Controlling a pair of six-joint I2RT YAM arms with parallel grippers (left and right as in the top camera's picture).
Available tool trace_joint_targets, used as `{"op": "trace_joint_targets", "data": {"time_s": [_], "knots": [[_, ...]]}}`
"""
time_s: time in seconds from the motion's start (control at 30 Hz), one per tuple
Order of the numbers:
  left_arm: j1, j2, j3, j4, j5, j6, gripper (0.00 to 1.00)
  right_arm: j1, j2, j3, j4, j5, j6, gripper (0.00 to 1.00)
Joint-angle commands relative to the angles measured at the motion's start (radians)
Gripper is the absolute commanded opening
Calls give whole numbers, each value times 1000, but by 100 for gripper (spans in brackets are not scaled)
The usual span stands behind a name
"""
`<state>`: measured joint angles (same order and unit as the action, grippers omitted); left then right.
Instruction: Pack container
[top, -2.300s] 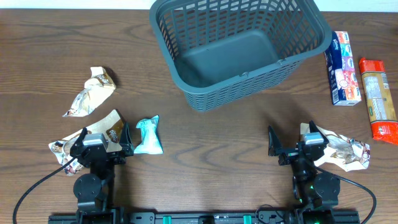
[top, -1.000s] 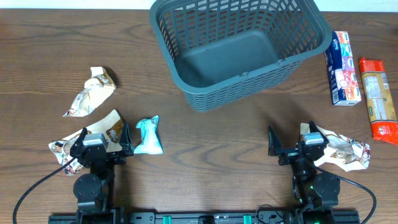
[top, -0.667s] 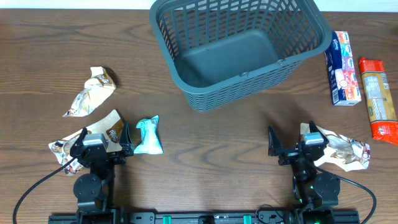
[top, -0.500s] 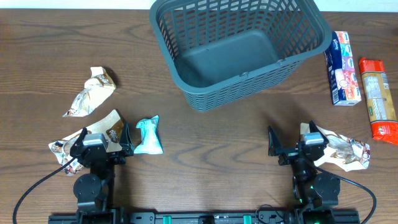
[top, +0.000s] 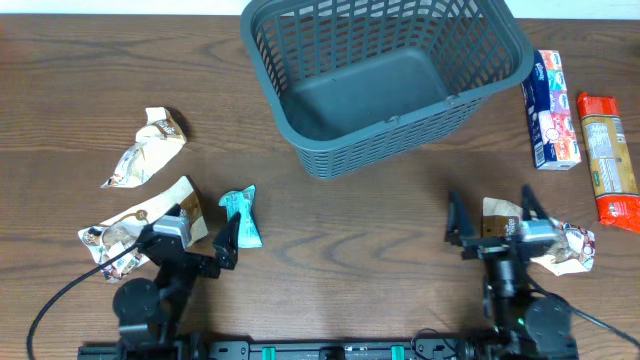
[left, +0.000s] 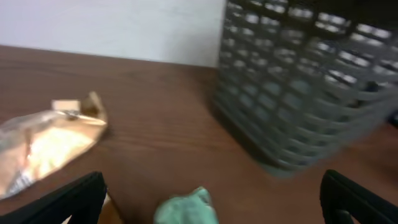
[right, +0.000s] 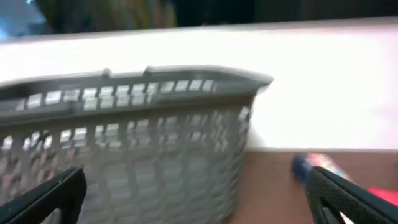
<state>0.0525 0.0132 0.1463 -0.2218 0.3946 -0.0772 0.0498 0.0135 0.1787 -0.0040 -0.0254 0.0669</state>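
Note:
The container (top: 380, 146), a large dark grey lattice basket, stands empty at the back centre of the table. It fills the right of the left wrist view (left: 311, 93) and the left of the right wrist view (right: 137, 137). My left gripper (top: 187, 238) is open near the front left, with a small teal packet (top: 240, 215) just ahead of its right finger. That teal packet (left: 186, 208) lies low between the left gripper's (left: 211, 205) fingers, apart from them. My right gripper (top: 492, 214) is open at the front right, holding nothing, as the right wrist view (right: 199, 202) also shows.
Two crumpled tan packets (top: 145, 148) (top: 125, 228) lie at the left, one partly under my left arm. Another crumpled packet (top: 560, 245) lies beside my right gripper. A blue box (top: 551, 110) and a red-orange packet (top: 608, 158) lie at the far right.
Both arms have started to move. The left gripper has swung right toward the teal packet. The right gripper has shifted right. No object has moved.

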Motion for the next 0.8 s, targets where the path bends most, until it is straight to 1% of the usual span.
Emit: {"op": "trace_joint_targets", "data": {"time_s": [0.0, 0.1, 0.17, 0.2, 0.27, 0.3, 0.37, 0.43, 0.5, 0.63, 0.7, 0.77], "knots": [[2, 17, 197, -85, 76, 55, 99, -21, 7, 187, -106, 103, -99, 99], [2, 71, 372, -250, 76, 89, 98, -26, 49, 374, -294, 157, -191, 99], [2, 120, 480, -364, 78, 92, 99, -26, 95, 507, -419, 208, -203, 99], [2, 146, 528, -417, 96, 92, 98, -26, 130, 592, -494, 224, -203, 99], [2, 203, 626, -505, 204, 91, 99, -24, 193, 728, -619, 203, -178, 99], [2, 222, 655, -523, 271, 91, 98, -23, 222, 790, -678, 163, -152, 99], [2, 248, 680, -525, 428, 91, 99, -22, 280, 911, -799, -6, -136, 99], [2, 260, 676, -531, 570, 91, 98, -22, 317, 1000, -918, -150, -136, 99], [2, 263, 673, -554, 687, 73, 99, -22, 332, 1060, -1025, -240, -135, 99], [2, 264, 673, -589, 905, 26, 99, -22, 330, 1123, -1159, -423, -129, 99], [2, 264, 673, -589, 1011, -12, 99, -22, 330, 1151, -1186, -543, -123, 99], [2, 264, 673, -589, 1083, -15, 99, -22, 330, 1179, -1204, -628, -124, 99]]}}
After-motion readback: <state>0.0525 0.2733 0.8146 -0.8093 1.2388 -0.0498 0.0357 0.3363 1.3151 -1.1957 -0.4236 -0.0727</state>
